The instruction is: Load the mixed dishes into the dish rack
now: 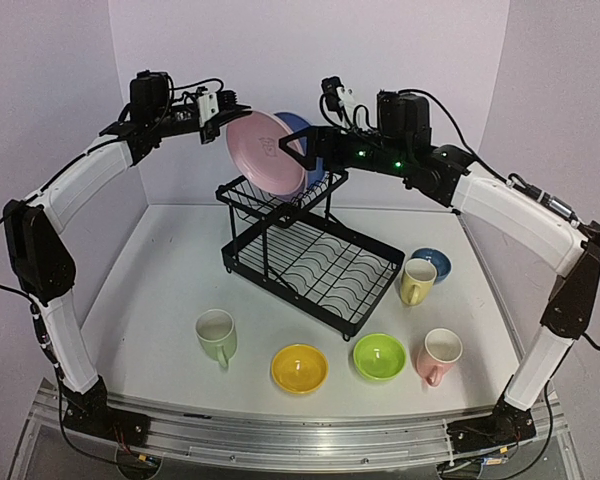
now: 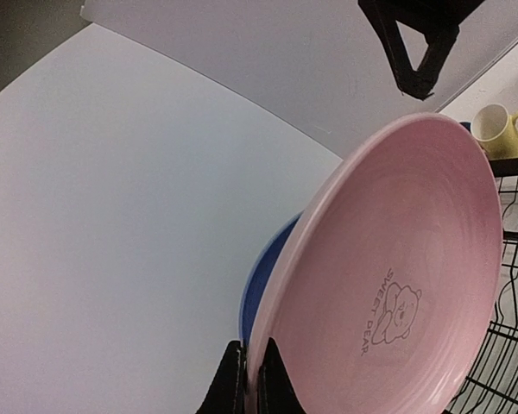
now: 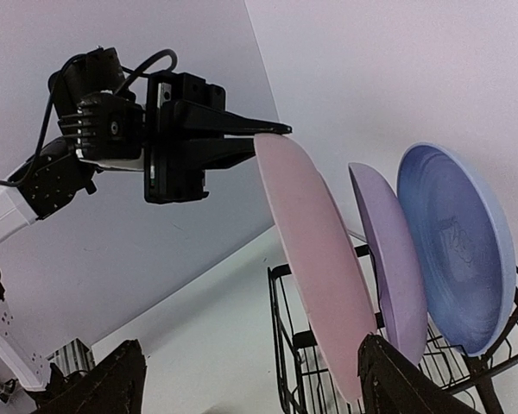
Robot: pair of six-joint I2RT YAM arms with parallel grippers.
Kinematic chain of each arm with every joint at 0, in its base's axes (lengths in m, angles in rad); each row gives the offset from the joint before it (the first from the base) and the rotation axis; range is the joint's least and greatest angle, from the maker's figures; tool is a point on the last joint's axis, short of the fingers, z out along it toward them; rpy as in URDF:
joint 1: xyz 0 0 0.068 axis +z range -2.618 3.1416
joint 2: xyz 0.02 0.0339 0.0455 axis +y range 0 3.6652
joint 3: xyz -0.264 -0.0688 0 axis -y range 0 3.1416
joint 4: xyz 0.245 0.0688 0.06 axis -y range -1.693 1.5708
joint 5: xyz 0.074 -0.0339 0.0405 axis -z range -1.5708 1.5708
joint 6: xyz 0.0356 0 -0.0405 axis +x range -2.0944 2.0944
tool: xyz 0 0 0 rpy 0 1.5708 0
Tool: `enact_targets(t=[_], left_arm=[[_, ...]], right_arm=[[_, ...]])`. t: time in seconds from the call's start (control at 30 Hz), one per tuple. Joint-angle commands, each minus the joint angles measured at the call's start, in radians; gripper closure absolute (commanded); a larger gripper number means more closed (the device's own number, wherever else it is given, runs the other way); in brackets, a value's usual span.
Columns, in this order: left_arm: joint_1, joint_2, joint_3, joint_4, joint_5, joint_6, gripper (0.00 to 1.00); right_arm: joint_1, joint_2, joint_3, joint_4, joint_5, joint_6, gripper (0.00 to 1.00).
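A: Held on edge, the pink plate [image 3: 315,267] is at the front of the row, doesn't it?

B: Yes. Its lower edge is still just above the wires of the raised upper shelf of the dish rack [image 1: 310,265]. The lavender plate [image 3: 388,259] is just behind it and the blue plate [image 3: 453,250] behind that, both upright on the same shelf.

A: Who has hold of it?

B: The left gripper [image 2: 252,384]. Its jaws are clamped on the pink plate's rim, one finger on each face, at the top of the plate as the right wrist view shows it.

A: And the right gripper [image 3: 250,362]?

B: Its jaws stand wide apart with nothing in them. The left wrist view shows it hanging above the pink plate's far rim, clear of it.

A: The lower tray of the rack?

B: Bare slots, as far as the top view shows.

A: The other dishes?

B: All on the desk [image 1: 160,270]. The light green mug [image 1: 217,335] sits at the rack's near left. The yellow bowl [image 1: 299,367] and lime bowl [image 1: 379,356] are side by side in front of the rack, with the pink mug [image 1: 440,355] just right of the lime bowl. The yellow mug [image 1: 417,281] is right of the rack, and the blue bowl [image 1: 431,264] is just behind it.
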Motion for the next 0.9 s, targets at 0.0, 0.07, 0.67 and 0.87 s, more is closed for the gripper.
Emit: enact_targets(t=[0.0, 0.07, 0.67, 0.87], left_arm=[[0.001, -0.038, -0.030, 0.036, 0.025, 0.027, 1.00], [0.001, -0.038, -0.027, 0.023, 0.034, 0.034, 1.00], [0.006, -0.060, -0.094, 0.060, 0.044, 0.090, 1.00], [0.000, -0.056, -0.153, 0.150, 0.059, 0.132, 1.00]], right_arm=[[0.005, 0.009, 0.027, 0.034, -0.002, -0.003, 0.18], [0.005, 0.027, 0.044, 0.034, -0.017, 0.010, 0.20], [0.031, 0.121, 0.070, 0.040, 0.099, -0.087, 0.53], [0.032, 0.131, 0.067, 0.040, 0.107, -0.103, 0.59]])
